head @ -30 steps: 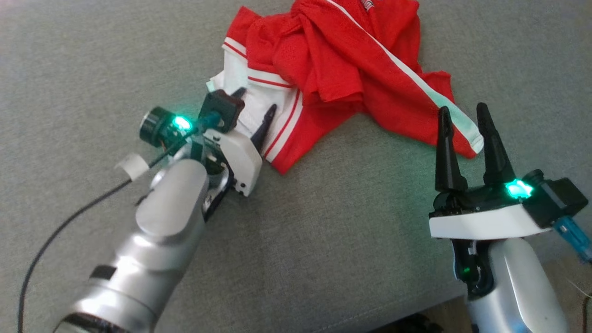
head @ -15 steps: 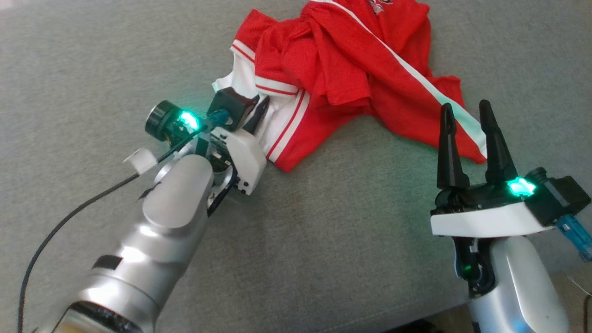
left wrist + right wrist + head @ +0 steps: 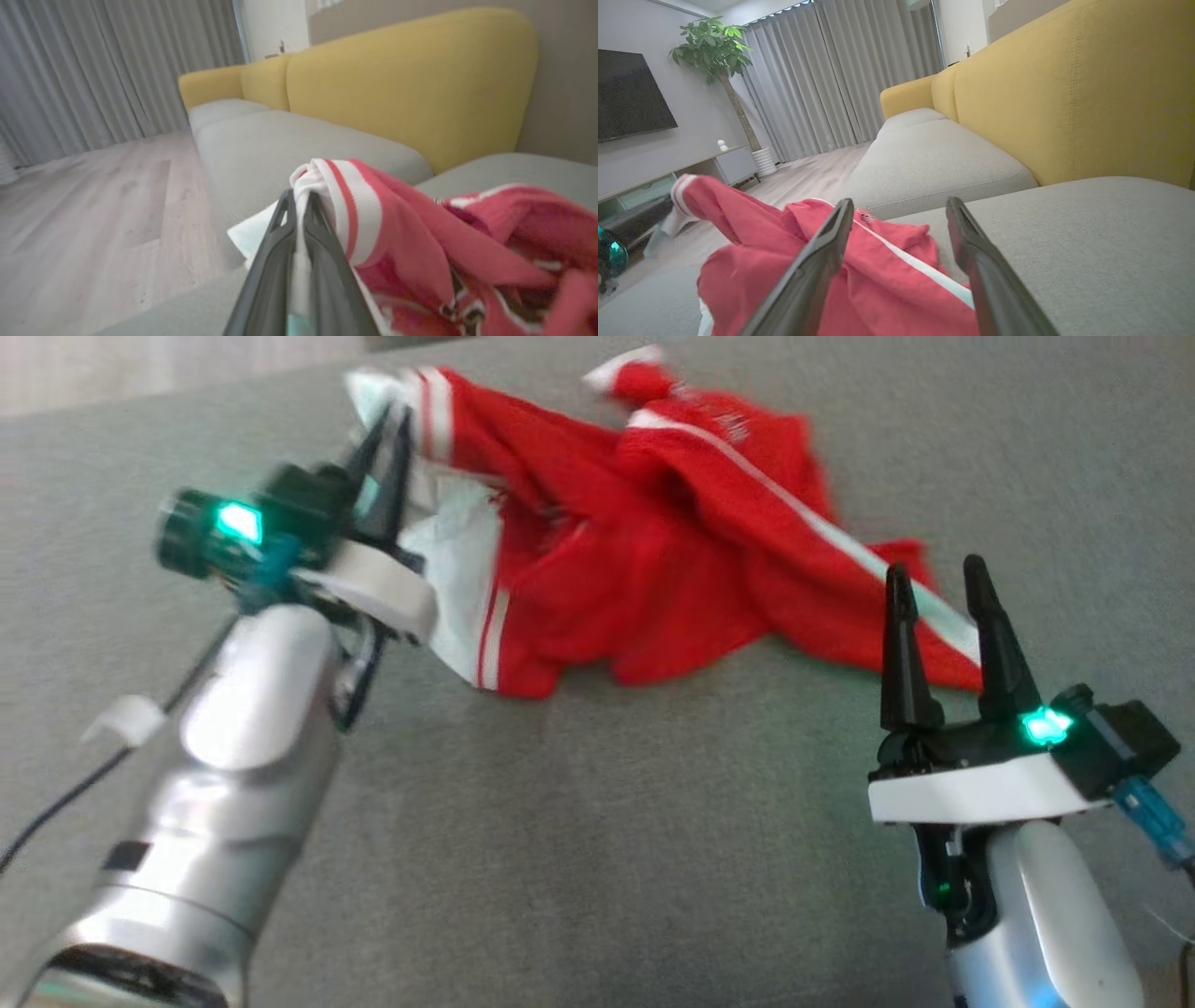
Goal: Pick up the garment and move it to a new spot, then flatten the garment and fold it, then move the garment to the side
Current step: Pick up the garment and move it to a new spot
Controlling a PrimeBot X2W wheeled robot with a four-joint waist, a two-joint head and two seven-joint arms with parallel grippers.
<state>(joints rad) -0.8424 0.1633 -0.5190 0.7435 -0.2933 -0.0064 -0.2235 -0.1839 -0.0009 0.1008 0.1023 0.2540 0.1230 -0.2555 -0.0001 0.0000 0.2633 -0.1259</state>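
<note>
Sofa: a long sofa (image 3: 597,821) with grey fabric seat cushions and a mustard-yellow padded back, carrying the garment on its seat
Curtains: pale grey pleated curtains (image 3: 808,79) hang full-length beyond the sofa's far end, above a light wooden plank floor (image 3: 93,200)
Garment: a red fabric jersey (image 3: 653,569) with white panels and red-and-white striped trim lies crumpled on the grey seat cushion, toward the far side in the head view. A long white stripe runs across it toward its right-hand corner, and its left-hand end is held up off the cushion
Left pincer: the left pincer (image 3: 390,425), blurred in the head view, has its two dark fingers pressed together on the white striped hem at the jersey's left end. The left wrist view shows white cloth squeezed between them
Right pincer: the right pincer (image 3: 935,569) stands with its fingers spread wide and nothing between them, tips at the jersey's near right corner; whether they touch the cloth cannot be told
Lights: a green light (image 3: 1044,723) glows at the base of each pincer
</note>
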